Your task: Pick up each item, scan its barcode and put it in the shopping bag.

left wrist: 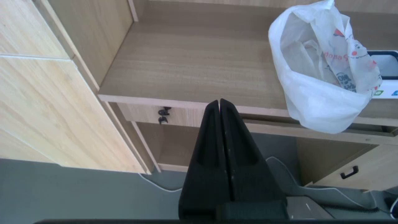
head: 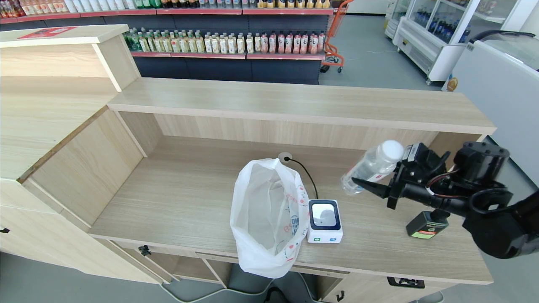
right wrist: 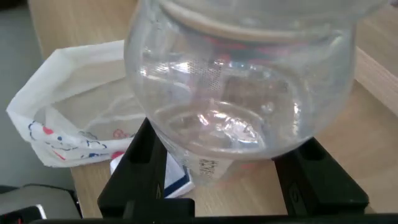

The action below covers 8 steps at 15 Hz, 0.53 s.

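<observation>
A clear plastic water bottle (head: 372, 166) with a white cap hangs tilted in the air at the counter's right side, and my right gripper (head: 370, 185) is shut on it. Close up, the bottle (right wrist: 239, 93) sits between the black fingers (right wrist: 140, 168). The white shopping bag (head: 269, 210) stands open at the counter's front middle, also seen as the bag (left wrist: 326, 62) and the bag (right wrist: 74, 112). A white barcode scanner (head: 324, 221) stands just right of the bag. My left gripper (left wrist: 221, 112) is shut and empty, held high in front of the counter's edge.
A small dark item with a green and red label (head: 426, 225) stands on the counter (head: 168, 198) under my right arm. A black cable (head: 305, 172) runs from the scanner to a hole at the back. A raised ledge walls the rear and left.
</observation>
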Tool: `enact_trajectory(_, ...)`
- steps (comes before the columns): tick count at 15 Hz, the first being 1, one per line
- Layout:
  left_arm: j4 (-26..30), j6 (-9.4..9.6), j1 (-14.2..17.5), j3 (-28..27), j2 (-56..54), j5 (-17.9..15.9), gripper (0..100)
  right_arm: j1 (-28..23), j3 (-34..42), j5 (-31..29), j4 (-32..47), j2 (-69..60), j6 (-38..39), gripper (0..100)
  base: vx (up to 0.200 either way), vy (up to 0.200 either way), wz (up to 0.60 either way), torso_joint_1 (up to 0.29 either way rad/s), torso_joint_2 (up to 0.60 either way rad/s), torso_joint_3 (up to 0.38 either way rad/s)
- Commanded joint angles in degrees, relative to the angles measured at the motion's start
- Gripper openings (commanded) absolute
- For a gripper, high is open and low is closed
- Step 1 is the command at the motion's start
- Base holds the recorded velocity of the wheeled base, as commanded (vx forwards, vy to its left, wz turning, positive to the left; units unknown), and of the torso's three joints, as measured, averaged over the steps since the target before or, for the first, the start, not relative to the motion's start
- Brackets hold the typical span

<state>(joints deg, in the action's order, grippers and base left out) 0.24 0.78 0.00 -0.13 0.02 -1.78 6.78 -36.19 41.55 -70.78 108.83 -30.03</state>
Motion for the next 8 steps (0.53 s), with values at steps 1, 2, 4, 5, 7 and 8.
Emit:
enact_trajectory(1, 0.0, -0.08, 0.0, 0.0, 0.1, 0.0, 0, -0.2, 5.4, -11.7, 1.5, -9.8, 9.9, 0, 0.0, 0.0, 0.0, 0.0, 0.0, 0.0)
enact_trajectory(2, 0.0, -0.08, 0.0, 0.0, 0.0, 0.0, 0, 1.7, 7.1, -19.7, 4.9, -12.2, 15.7, 0, 0.0, 0.0, 0.0, 0.0, 0.0, 0.0)
enact_trajectory(4, 0.0, 0.01, 0.0, 0.0, 0.1, 0.0, 0, 4.8, 8.8, -30.5, 10.9, -15.0, 21.6, 0, 0.0, 0.0, 0.0, 0.0, 0.0, 0.0)
enact_trajectory(5, 0.0, 0.01, 0.0, 0.0, 0.1, 0.0, 0, 5.5, 9.0, -34.3, 13.7, -15.7, 21.8, 0, 0.0, 0.0, 0.0, 0.0, 0.0, 0.0)
enact_trajectory(7, 0.0, -0.08, 0.0, 0.0, 0.0, 0.0, 0, 6.3, 9.5, -37.7, 15.1, -16.5, 22.4, 0, 0.0, 0.0, 0.0, 0.0, 0.0, 0.0)
enact_trajectory(8, 0.0, 0.01, 0.0, 0.0, 0.1, -0.1, 0, 6.4, 11.8, -38.0, 13.0, -17.8, 23.9, 0, 0.0, 0.0, 0.0, 0.0, 0.0, 0.0)
